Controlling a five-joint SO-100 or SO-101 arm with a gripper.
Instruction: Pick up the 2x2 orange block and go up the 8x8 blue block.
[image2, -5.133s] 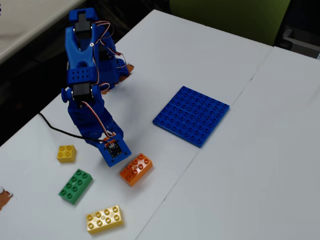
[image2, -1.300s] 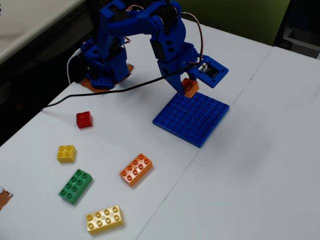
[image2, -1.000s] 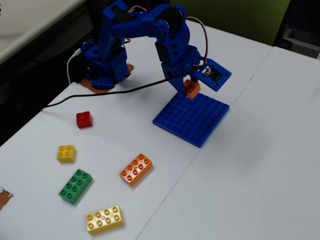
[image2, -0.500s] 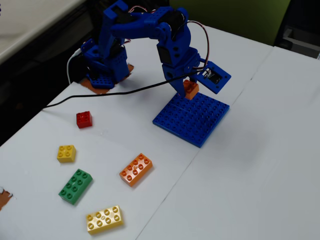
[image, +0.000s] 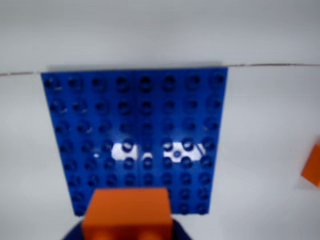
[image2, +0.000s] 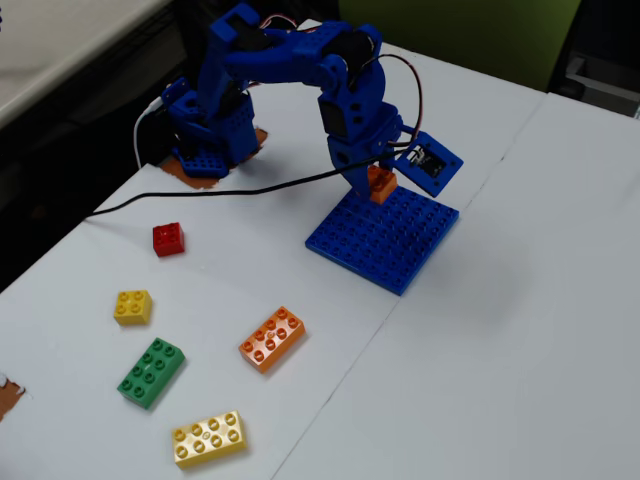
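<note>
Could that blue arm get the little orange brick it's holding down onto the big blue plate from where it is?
Probably yes. The gripper holds the 2x2 orange block right over the 8x8 blue block, near its edge, and the studs below look bare.

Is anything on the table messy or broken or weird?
Nothing looks broken or spilled. The gripper holds the 2x2 orange block above the 8x8 blue block, which lies flat. The loose bricks, like the long orange brick, are just scattered at different angles.

On my white desk (image2: 520, 330) I see the 8x8 blue block (image2: 385, 240) lying flat, plus loose bricks (red (image2: 168, 239), yellow (image2: 132, 306), green (image2: 151, 372), orange (image2: 272, 338), long yellow (image2: 208, 438)).
</note>
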